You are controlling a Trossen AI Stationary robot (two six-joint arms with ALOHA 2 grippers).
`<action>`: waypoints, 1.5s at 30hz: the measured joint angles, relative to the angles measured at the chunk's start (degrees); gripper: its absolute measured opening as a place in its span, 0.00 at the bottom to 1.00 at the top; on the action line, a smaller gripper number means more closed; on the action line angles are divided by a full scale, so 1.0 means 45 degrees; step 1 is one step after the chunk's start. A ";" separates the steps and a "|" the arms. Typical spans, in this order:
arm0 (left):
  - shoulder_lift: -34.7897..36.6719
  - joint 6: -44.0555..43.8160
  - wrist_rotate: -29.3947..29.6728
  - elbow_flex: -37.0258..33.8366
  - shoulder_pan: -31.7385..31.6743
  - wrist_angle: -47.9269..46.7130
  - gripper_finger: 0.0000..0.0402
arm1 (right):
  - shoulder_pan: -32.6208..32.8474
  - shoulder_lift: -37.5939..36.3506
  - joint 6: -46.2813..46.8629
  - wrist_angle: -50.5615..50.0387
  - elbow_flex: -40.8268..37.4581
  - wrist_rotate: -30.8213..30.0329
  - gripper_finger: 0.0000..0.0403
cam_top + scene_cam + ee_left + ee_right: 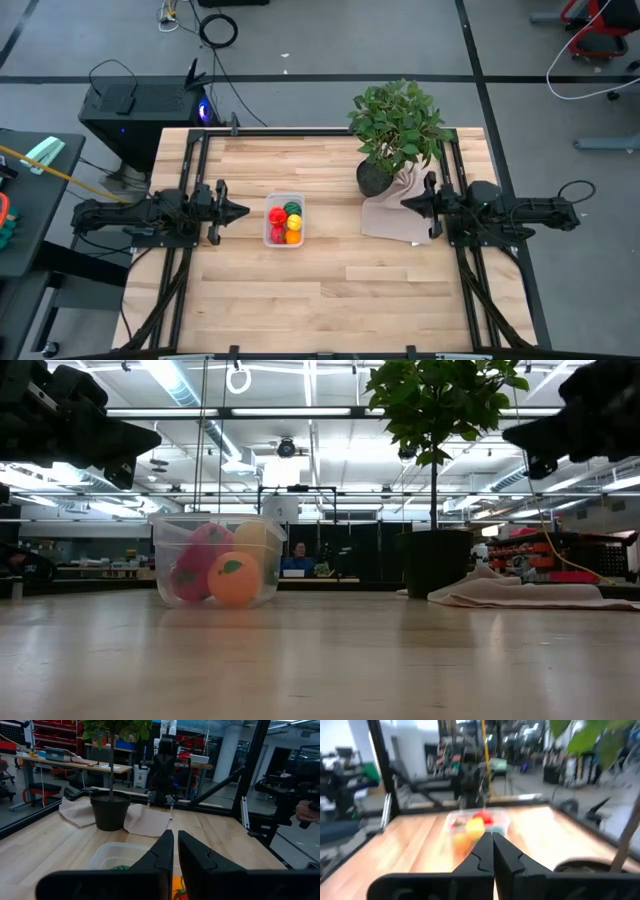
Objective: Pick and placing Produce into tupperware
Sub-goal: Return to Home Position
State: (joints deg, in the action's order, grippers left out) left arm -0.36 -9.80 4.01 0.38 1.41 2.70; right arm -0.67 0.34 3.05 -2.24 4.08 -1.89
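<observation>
The clear tupperware (284, 220) stands on the table's middle, holding red, green, yellow and orange produce (287, 222). In the low view the tupperware (215, 560) shows a red, a yellow and an orange piece through its wall. My left gripper (240, 211) hovers shut just left of the tupperware, raised above the table (140, 445). Its fingertips (175, 836) point over the container's rim (116, 851). My right gripper (407, 203) is shut, raised at the table's right, by the plant pot, pointing at the tupperware (477, 822).
A potted plant (395, 130) stands beside a beige cloth (392, 218) at the table's right, close by my right gripper. Black frame rails run along the left and right table edges (185, 260). Bare wood (330, 290) lies near the front edge. A person's hand shows beyond the table (306, 810).
</observation>
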 joint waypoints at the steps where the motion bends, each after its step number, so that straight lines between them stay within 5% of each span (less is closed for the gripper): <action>1: 0.0002 0.0003 0.0000 0.0000 0.0000 0.0000 0.07 | 0.0000 -0.0005 0.0068 -0.0359 0.0000 0.0150 0.00; 45: 0.0003 0.0000 0.0000 0.0000 0.0000 0.0000 0.06 | 0.0010 0.0019 0.0049 -0.1219 0.0000 0.0582 0.07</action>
State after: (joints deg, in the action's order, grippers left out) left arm -0.35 -9.80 4.01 0.38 1.41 2.70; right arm -0.62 0.43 3.27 -7.73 4.08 0.73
